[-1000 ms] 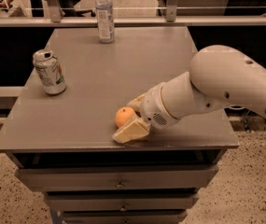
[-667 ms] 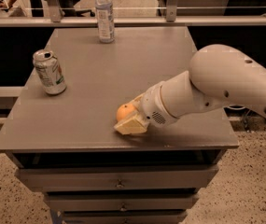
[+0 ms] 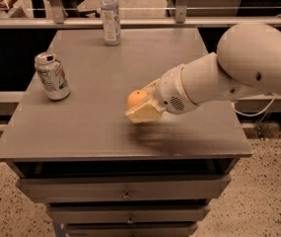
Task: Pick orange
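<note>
Grey table sits under my gripper, with drawers below the top. There's a soft shadow on the surface just beneath the fingers, so I judge I'm a little clear of the top, not resting on it. My arm comes in low from behind the gripper, forearm slanting down, so the fingers take the fruit at a slant from above and the side. Water bottle stands upright, well away from the gripper at the far table edge. Soda can is also upright, out ahead of the fingertips and well apart. Neither is near enough to get clipped. Gripper is over the near middle of the table with its fingers closed narrow on the orange. One cream pad sits under and in front of it, the other finger is behind and mostly hidden. The orange is right at the fingertips, touching the lower pad, upper half showing above it. It looks seated, but it's shallow in the tips, so it could roll out if I tilt. My call: grasp done, next is a straight lift.
</note>
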Controlling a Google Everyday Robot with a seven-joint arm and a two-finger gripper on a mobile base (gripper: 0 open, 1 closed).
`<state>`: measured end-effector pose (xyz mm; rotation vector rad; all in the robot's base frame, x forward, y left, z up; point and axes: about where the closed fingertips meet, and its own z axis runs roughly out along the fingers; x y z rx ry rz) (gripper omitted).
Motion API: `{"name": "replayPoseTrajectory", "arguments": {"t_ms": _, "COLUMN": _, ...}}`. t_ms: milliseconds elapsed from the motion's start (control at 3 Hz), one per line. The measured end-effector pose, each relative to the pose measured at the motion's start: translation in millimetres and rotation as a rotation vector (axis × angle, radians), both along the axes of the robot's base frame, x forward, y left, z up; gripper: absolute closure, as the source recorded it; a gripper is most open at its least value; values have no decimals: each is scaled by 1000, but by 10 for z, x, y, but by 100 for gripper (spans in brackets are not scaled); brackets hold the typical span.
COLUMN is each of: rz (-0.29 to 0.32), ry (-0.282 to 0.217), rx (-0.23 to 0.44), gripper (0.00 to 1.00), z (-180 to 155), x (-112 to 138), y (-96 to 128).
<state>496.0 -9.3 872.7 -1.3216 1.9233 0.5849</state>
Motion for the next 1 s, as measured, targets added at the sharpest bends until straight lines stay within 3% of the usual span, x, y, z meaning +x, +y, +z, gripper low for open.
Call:
{"name": "replayPoseTrajectory", "arguments": {"t_ms": 333, "rz": -20, "ry": -62, "rx": 44, "gripper": 100, "z": 327, "x": 180, "y": -168}}
{"name": "replayPoseTrajectory", "arguments": {"t_ms": 667, "rz": -63, "ry": -85, "rx": 76, "gripper": 100, "z": 554, "x": 283, "y": -370}}
{"name": "replayPoseTrajectory", "arguments": {"t_ms": 1000, "rz": -65, "ry": -91, "rx": 78, "gripper": 100, "z": 589, "x": 295, "y": -381}}
